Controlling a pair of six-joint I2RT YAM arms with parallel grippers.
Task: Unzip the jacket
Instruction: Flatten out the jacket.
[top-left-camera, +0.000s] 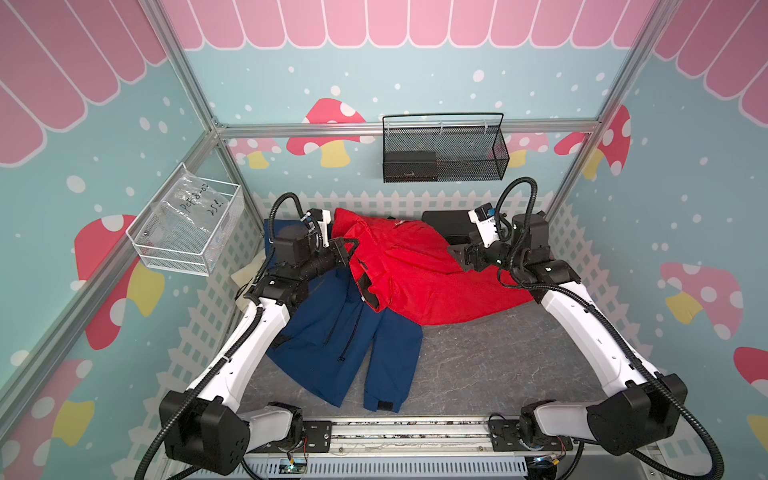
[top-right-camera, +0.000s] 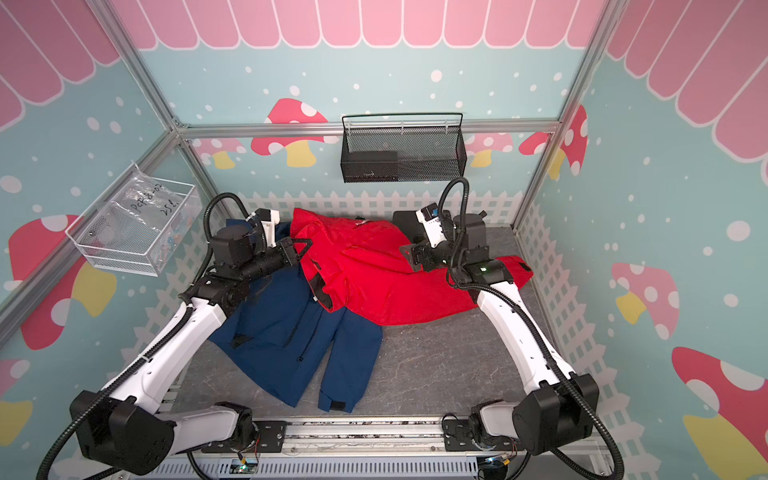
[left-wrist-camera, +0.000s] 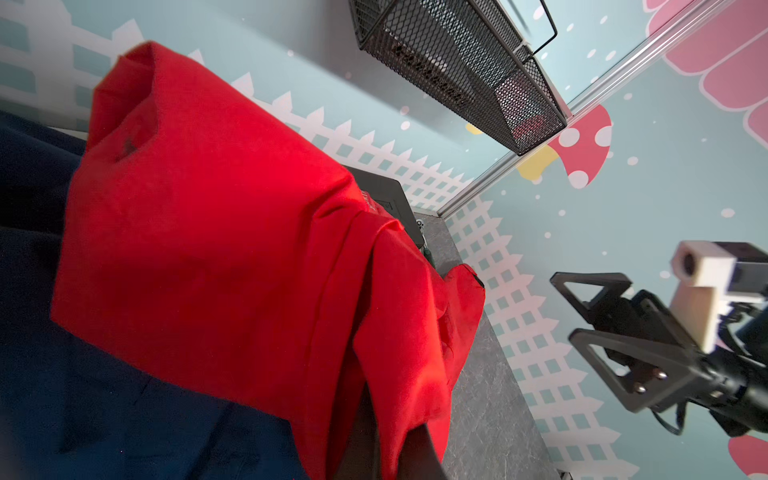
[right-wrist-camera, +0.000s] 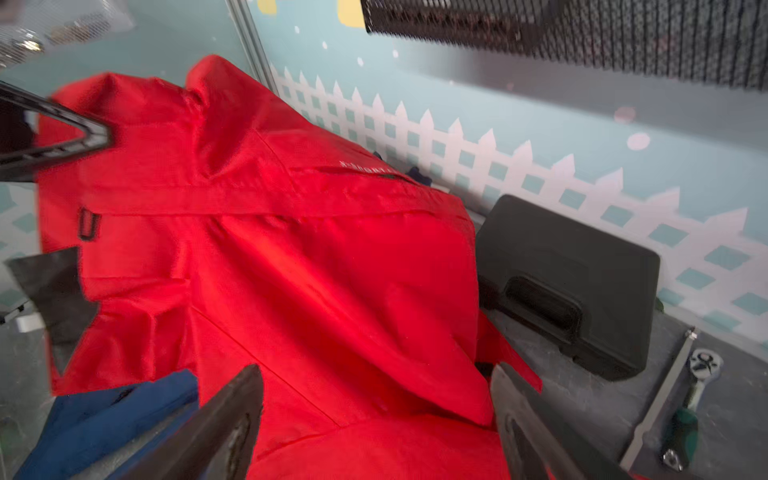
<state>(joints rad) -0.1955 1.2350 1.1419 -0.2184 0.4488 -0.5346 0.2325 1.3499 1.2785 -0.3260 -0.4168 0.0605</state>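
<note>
Starting at my left, both top views give what neither wrist camera catches whole: the blue jacket (top-left-camera: 332, 332) spread flat on the table (top-left-camera: 478, 365), one sleeve reaching toward my base, with the red jacket (top-left-camera: 415, 266) thrown across its upper part.

My left pincer (top-left-camera: 352, 246) sits at the red jacket's left edge with its jaws closed. The left wrist view shows red cloth running down into them, so I read it as pinching that edge. The cloth rises there like a tent.

That same view gives me a side look at my right pincer (left-wrist-camera: 565, 307), which the top views show only from above. Its jaws are spread wide, in the air in front of the wall and clear of the cloth.

In the right wrist view its fingers (right-wrist-camera: 237, 419) frame the red jacket, which lies just below and ahead of them. Whether they brush it I cannot tell, nor where the zip slider is.

Farther right, only the right wrist view shows a ratchet (right-wrist-camera: 692, 399) lying on the table beside the black case (right-wrist-camera: 569, 282). The case stands just behind the red jacket, against the back wall.
</note>
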